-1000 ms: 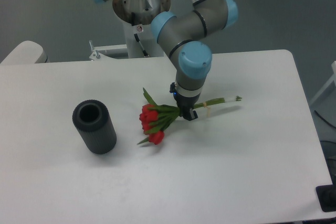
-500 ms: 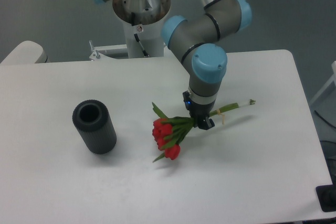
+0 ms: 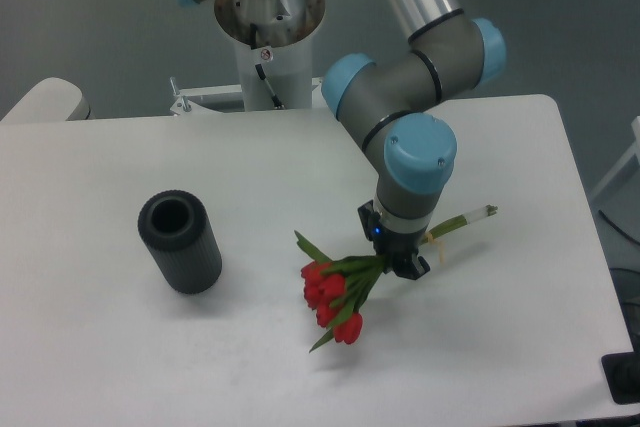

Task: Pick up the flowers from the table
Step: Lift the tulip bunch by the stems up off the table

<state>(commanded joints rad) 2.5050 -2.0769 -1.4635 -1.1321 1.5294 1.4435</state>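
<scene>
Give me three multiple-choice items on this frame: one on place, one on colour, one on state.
1. Where is the black cylinder relative to the flowers?
A. image-left of them
B. image-right of them
C. on top of them

2. What colour are the flower heads?
A. yellow
B. red
C. white

3. What is the pincer doing?
A. hanging open, away from everything
B. shut on the cylinder
C. shut on the flower stems

Answers:
1. A, the cylinder stands apart on the table, image-left of the bunch.
2. B, the blooms are red over green stems.
3. C, the stems pass through the pincer, blooms on one side and stem ends on the other.
</scene>
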